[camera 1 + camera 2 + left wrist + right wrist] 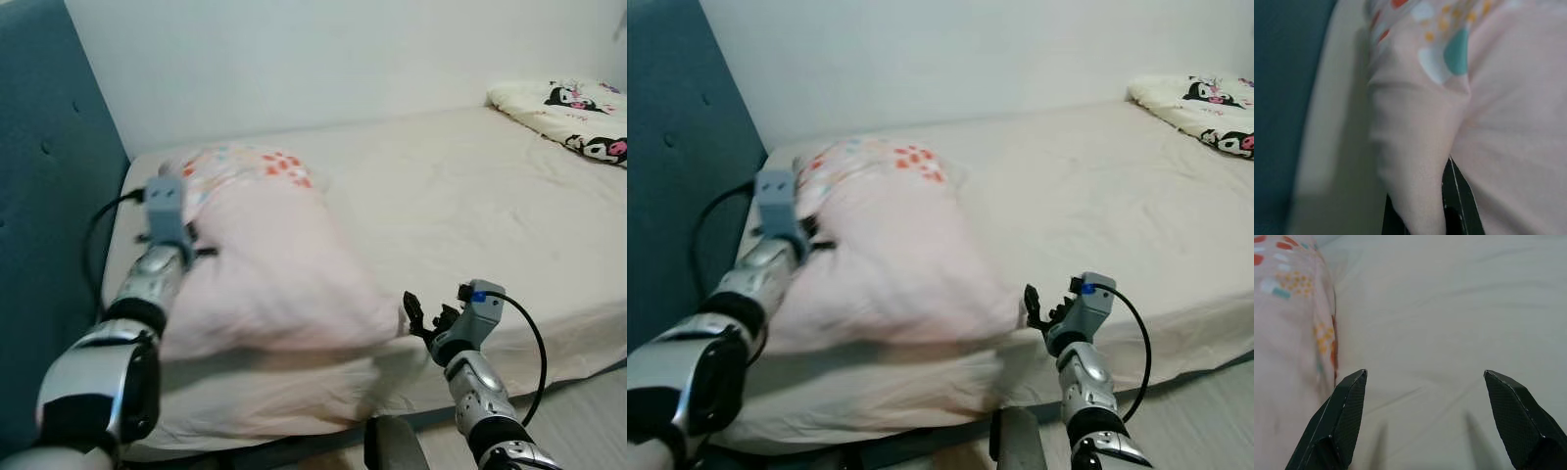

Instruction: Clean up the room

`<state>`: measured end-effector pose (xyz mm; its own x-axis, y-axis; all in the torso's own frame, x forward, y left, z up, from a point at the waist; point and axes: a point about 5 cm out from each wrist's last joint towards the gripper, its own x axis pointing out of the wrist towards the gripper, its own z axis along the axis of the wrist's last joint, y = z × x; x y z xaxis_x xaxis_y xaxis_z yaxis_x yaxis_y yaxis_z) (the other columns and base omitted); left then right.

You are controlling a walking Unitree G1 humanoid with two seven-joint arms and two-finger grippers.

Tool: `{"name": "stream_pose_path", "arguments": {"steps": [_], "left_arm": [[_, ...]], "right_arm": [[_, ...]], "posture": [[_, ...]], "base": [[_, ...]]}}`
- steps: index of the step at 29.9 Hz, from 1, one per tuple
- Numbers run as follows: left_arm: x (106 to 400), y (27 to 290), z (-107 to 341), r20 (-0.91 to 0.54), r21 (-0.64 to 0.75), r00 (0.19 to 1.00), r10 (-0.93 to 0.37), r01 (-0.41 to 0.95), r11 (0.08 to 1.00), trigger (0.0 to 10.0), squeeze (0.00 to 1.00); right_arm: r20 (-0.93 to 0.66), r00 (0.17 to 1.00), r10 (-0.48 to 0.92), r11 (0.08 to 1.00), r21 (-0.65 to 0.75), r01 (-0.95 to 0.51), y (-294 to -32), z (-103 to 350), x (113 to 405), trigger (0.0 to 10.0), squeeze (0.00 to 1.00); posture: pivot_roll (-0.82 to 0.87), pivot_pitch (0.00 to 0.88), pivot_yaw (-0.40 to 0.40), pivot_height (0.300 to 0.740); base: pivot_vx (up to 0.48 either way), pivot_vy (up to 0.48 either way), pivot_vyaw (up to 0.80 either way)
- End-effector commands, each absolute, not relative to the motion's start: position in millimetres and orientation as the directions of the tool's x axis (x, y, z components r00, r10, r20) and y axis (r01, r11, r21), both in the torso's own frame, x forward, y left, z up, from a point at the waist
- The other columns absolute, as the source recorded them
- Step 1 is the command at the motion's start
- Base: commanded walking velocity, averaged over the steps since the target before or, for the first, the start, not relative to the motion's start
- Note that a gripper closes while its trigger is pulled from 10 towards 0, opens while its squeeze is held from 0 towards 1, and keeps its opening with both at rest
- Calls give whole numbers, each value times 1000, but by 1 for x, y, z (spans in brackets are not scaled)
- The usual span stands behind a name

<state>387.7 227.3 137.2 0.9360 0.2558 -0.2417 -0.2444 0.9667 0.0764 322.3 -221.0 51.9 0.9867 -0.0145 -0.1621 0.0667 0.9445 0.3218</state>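
A teal headboard (44, 186) stands at the far left, with the bed (460, 196) running away from it to the right under a cream sheet. A black cable (98, 230) loops from the left arm's wrist in front of the headboard.

The left claw (201, 245) is at the pillow's (274, 264) left edge, near the headboard end of the bed. In the left wrist view its black fingers (1457, 200) are pressed together on a fold of the pink pillow cloth, with the fold bunched up between them.

The pillow lies on the bed just beside the headboard, long and puffy, pale pink over most of its cover with a patch of red, orange and teal dots at its far end. Its near end reaches almost to the bed's front edge.

The right claw (421, 315) hangs just beside the pillow's near right corner, over the front edge of the bed. In the right wrist view its two fingers (1342, 423) are spread wide with nothing between them, the sheet below and the pillow's dotted side off by one fingertip.

At the far right, on the far corner of the bed, lies a cream blanket (568, 108) printed with black-and-pink cartoon figures, well apart from the pillow.
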Motion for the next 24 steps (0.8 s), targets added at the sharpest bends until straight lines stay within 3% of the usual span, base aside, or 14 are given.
{"name": "stream_pose_path", "arguments": {"steps": [1,6,14,17,24], "left_arm": [[385,250,148,-182,180,906,382,-351,919,0,0],[382,272,165,-69,241,863,500,-472,848,0,0],[379,305,217,136,137,771,622,-636,759,0,0],[376,309,214,126,125,760,637,-650,750,0,0],[354,309,141,-129,84,752,646,-641,763,0,0]], "right_arm": [[-169,986,5,943,328,51,-215,50,322,10000,0],[-169,985,33,944,328,25,-206,51,325,10000,0],[-152,984,90,940,340,-33,-190,54,330,10000,0],[-155,981,119,938,343,-60,-181,53,330,10000,0],[-160,969,191,931,343,-127,-160,51,330,10000,0]], "posture": [[-30,36,41,540],[-30,36,41,540],[-10,40,30,540],[-10,40,30,540],[7,49,38,540]], "base": [[0,0,0],[0,0,0],[0,0,0],[0,0,0],[0,0,0]]}}
